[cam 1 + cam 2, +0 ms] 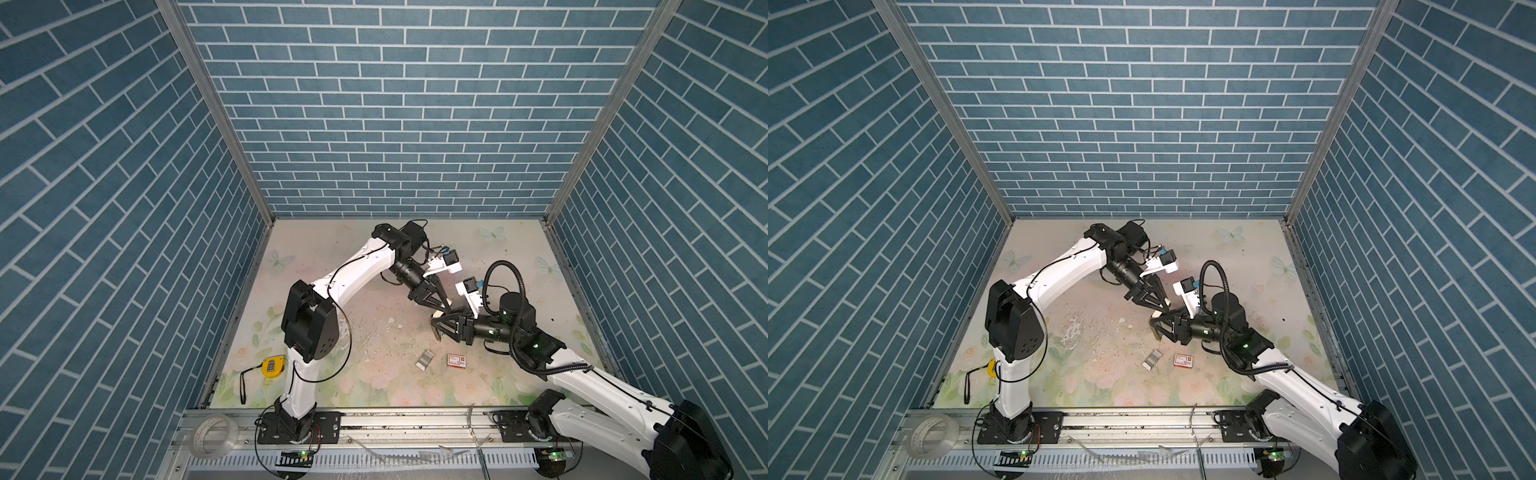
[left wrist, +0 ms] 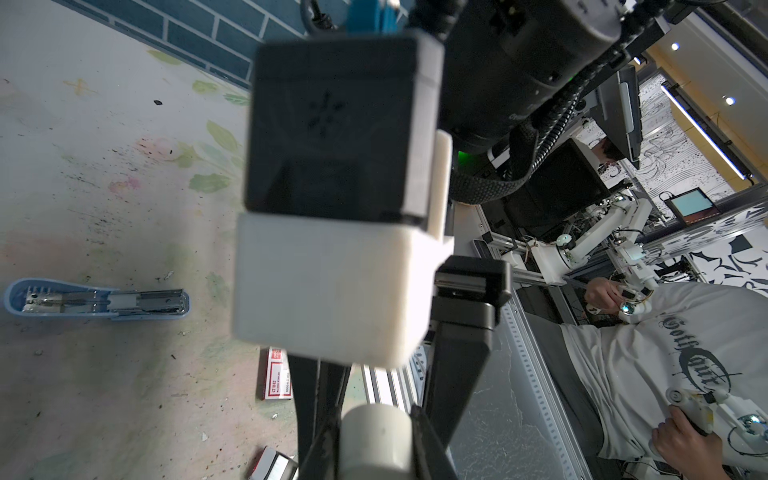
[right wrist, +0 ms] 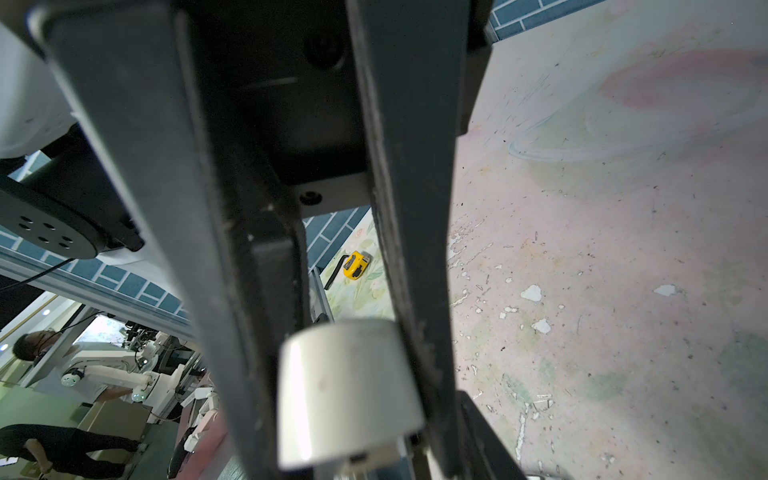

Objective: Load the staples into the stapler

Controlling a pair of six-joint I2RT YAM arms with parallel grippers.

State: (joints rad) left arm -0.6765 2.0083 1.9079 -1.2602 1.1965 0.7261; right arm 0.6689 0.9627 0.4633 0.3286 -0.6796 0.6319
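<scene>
The left pincer (image 1: 445, 306) is closed above the flowery table (image 1: 374, 257). The right pincer (image 1: 435, 328) is at its 7 o'clock. I cannot tell if it grips the white thing (image 3: 349, 390) between its fingers. The blue stapler (image 2: 95, 299) lies open. The red box (image 1: 456, 360) lies at the right pincer's 5 o'clock. The staples (image 1: 424, 359) lie near the box, at its 9 o'clock.

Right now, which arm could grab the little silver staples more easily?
Probably the right. The right claw is closest to the staples, jaws apart, though a pale piece sits between them. The left claw is shut and farther back.
</scene>
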